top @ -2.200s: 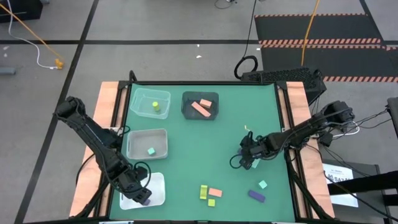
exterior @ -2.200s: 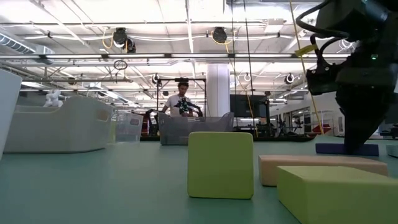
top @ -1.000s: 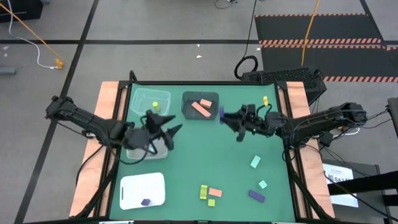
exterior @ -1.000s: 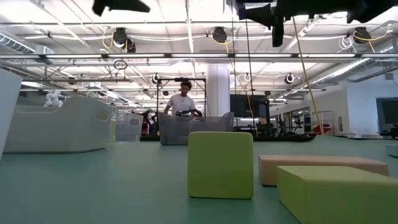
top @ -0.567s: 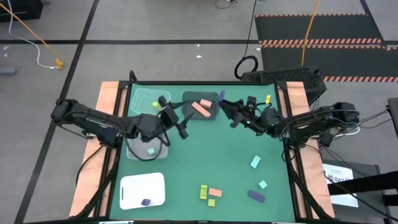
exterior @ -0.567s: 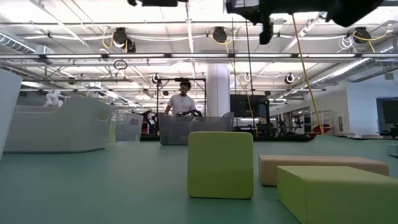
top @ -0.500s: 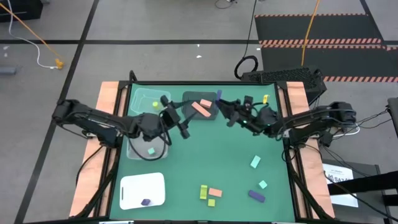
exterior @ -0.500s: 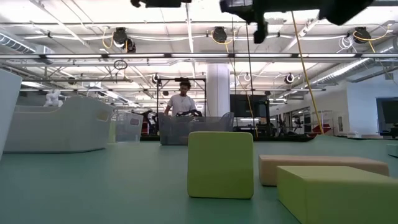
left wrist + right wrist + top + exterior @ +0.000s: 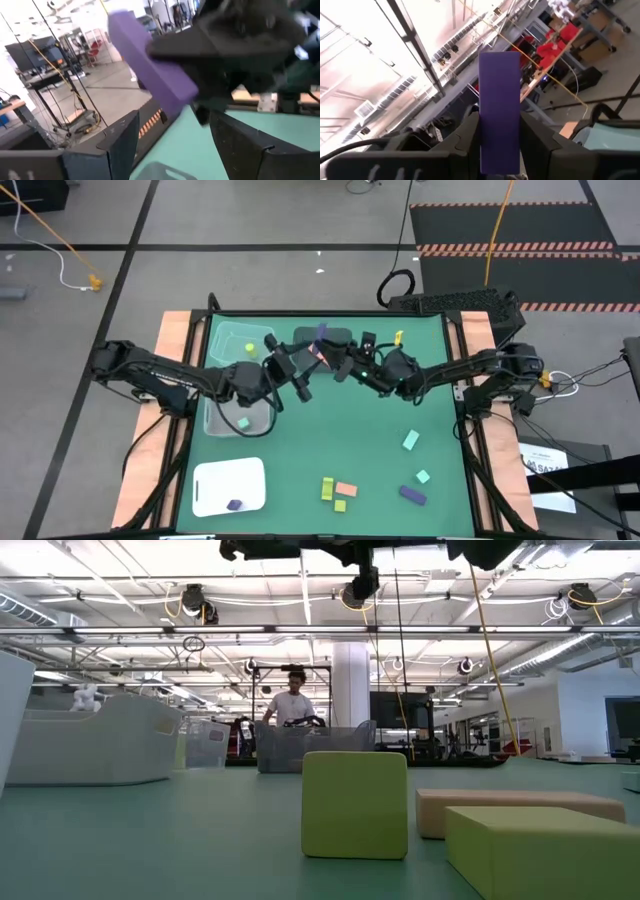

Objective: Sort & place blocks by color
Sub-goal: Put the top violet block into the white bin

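So a purple bar (image 9: 500, 112) is clamped between the right gripper (image 9: 338, 358)'s jaws, sticking well out past their tips, up over the dark bin (image 9: 322, 348). The left gripper (image 9: 290, 372) is parked just opposite with its jaws spread, the bar sitting right ahead of them. Sorting looks maybe half done: salmon, yellow-green, mint and purple pieces are already binned, while six smooth, matte, sharp-edged loose blocks (image 9: 341, 490) are left on the green mat.
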Robot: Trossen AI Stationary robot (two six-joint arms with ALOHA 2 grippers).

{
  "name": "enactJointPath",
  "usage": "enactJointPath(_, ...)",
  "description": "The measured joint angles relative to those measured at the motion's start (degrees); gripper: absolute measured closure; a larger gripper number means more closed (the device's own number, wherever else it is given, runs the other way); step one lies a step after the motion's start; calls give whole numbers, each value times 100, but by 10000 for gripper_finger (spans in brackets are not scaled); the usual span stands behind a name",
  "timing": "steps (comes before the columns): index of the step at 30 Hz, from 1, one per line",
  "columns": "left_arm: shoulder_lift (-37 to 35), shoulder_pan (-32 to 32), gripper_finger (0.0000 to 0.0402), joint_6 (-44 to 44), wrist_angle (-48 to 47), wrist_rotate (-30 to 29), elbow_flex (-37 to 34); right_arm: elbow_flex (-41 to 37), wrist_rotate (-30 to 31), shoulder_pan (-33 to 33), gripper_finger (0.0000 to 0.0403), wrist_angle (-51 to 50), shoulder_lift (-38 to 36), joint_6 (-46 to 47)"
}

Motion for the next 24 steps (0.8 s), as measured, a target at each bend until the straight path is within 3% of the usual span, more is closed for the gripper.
enactJointPath(5, -4, 12, 158, 385, 388, -8, 0, 2, 13, 0, 310, -269, -1, 196)
enactJointPath(15, -4, 181, 167, 184, 453, 46, 0, 2, -111, -4, 310, -222, -13, 199)
enactJointPath(18, -2, 181, 204, 164, 466, 78, 0, 2, -116, -4, 310, -215, -13, 169)
enactJointPath(24, -8, 190, 335, 187, 485, -11, 0, 2, -61, -7, 308, -215, -19, 163)
